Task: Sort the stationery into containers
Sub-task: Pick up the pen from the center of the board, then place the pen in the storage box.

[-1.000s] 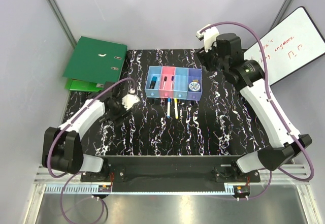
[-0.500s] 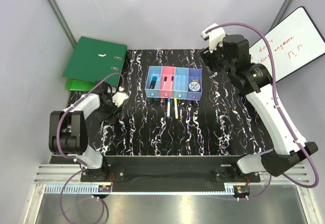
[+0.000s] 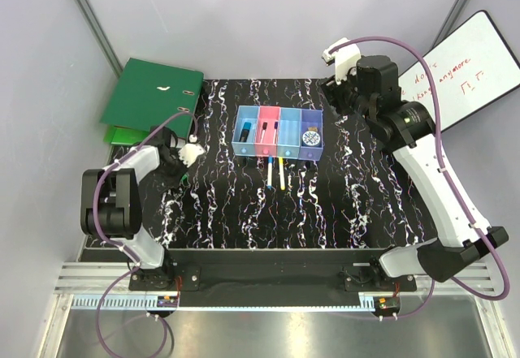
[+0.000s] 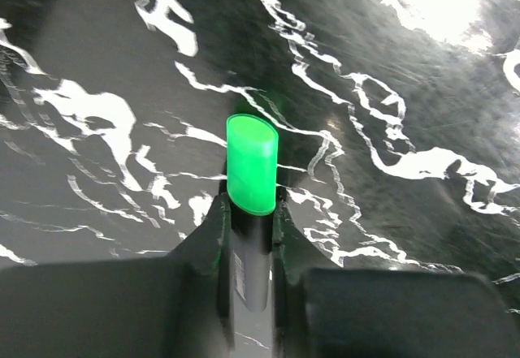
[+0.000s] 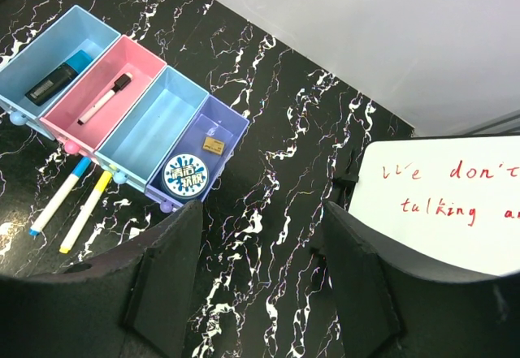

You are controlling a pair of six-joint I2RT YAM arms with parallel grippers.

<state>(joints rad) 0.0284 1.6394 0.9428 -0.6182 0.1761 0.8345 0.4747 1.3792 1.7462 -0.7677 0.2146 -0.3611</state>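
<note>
L gripper (image 4: 252,212) was wide a sec ago, now clamped on the green marker (image 4: 252,163), low at the table (image 3: 349,204) far left, well apart from the containers (image 3: 290,131). Pick looks secured; carry over next. R gripper (image 5: 262,212) gapes open, empty.

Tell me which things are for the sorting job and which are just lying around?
For the job:
- row of four bins
- green-capped marker, held in the left gripper
- blue-tipped pen and yellow-tipped pen, loose in front of the bins
- black item, white marker and round disc, already in bins

Just lying about:
- green ring binder
- whiteboard
</note>
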